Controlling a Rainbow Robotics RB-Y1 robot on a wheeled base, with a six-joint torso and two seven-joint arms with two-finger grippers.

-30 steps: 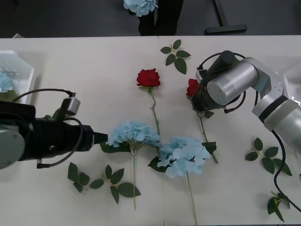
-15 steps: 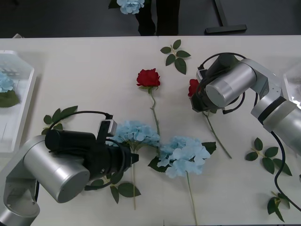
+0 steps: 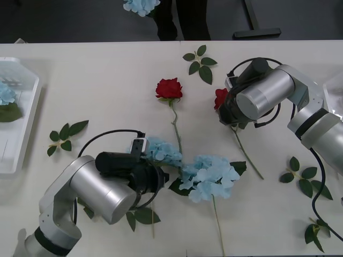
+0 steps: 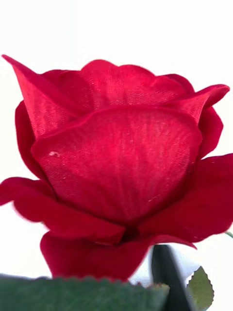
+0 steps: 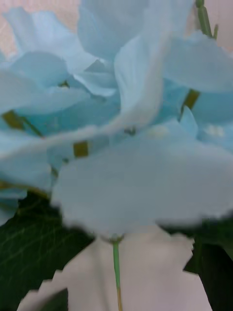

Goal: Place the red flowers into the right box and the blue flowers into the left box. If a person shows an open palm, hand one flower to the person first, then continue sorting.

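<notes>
Pale table, red flowers (image 3: 169,88) (deep crimson)

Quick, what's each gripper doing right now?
Left gripper: at a blue flower, grip cannot be told.
Right gripper: at a red flower, grip cannot be told.

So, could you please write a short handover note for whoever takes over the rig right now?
Left claw: low over the near-left blue hydrangea at table centre; grip unclear.
Right claw: at a red rose whose stem trails toward the robot; grip unclear.
On the table: another blue hydrangea and a second red rose.
Done: one blue flower lies in the left box.
Left: both roses go to the right box, both hydrangeas to the left box.
</notes>
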